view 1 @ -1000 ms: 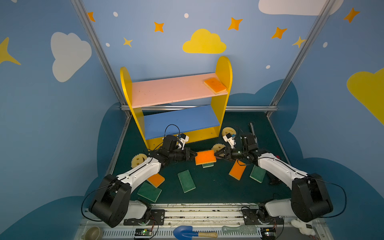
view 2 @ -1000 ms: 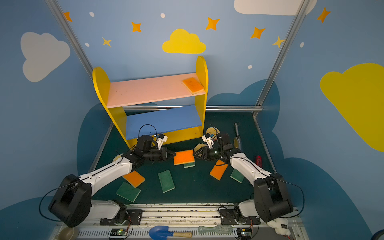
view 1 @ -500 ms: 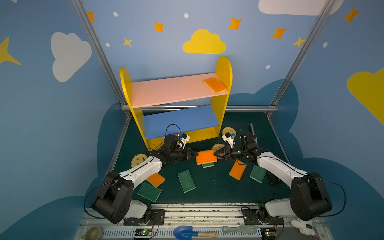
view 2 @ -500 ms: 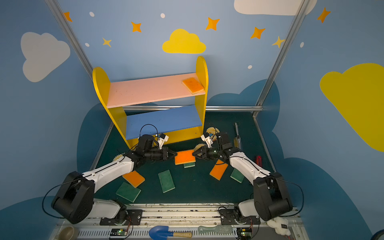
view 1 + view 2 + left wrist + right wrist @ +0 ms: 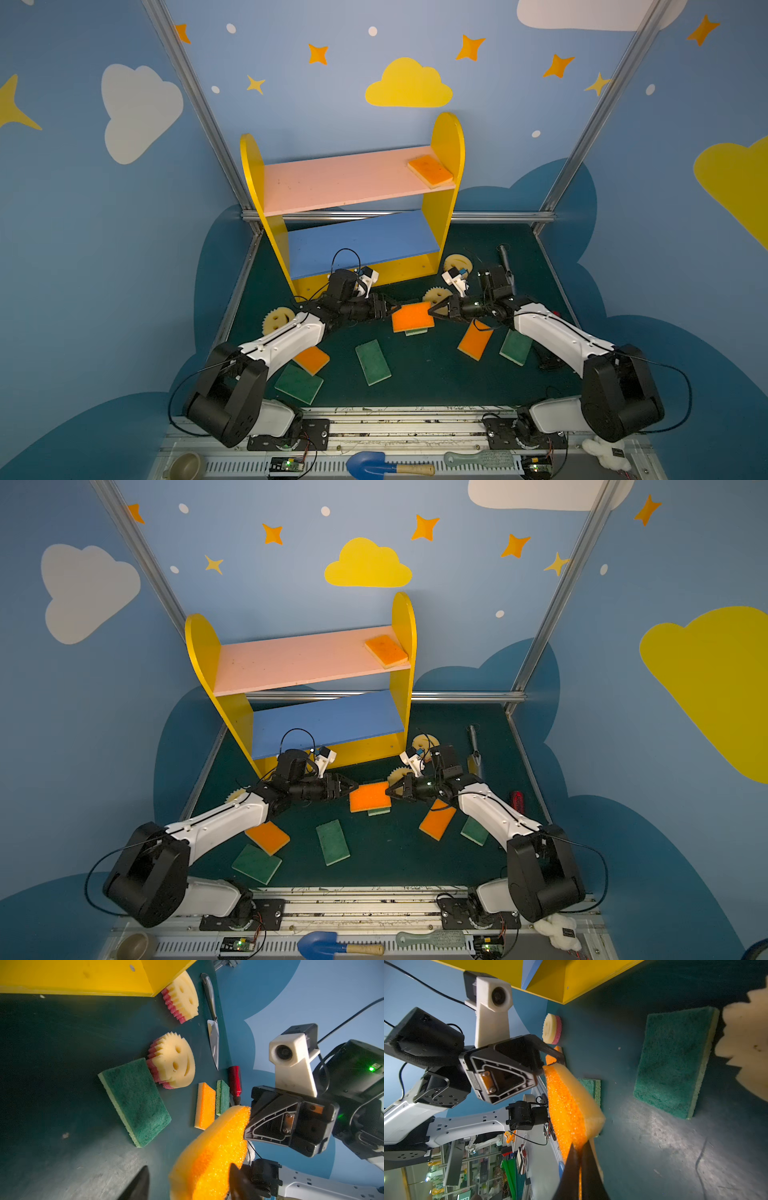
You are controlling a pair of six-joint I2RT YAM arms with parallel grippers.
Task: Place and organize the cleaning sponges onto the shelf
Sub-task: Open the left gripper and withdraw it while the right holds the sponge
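An orange-topped sponge (image 5: 411, 316) hangs above the mat between both grippers. My right gripper (image 5: 432, 311) is shut on its right end; in the right wrist view the jaws (image 5: 579, 1167) pinch it thin. My left gripper (image 5: 392, 309) stands open around the other end, its fingers (image 5: 137, 1184) apart from the sponge (image 5: 209, 1157). The shelf (image 5: 353, 183) stands behind, one orange sponge (image 5: 430, 171) on its pink board. On the mat lie orange pads (image 5: 475, 340), green pads (image 5: 372, 361) and smiley sponges (image 5: 279, 321).
A metal trowel (image 5: 505, 257) and a red tool (image 5: 516, 800) lie by the right wall. On the front rail sit a blue shovel (image 5: 374, 465), a brush (image 5: 478, 459), a bowl (image 5: 185, 467) and a white fluffy toy (image 5: 602, 451).
The left gripper has opened and let go of the orange sponge. The right gripper has closed on the sponge's other end. The sponge has hardly moved.
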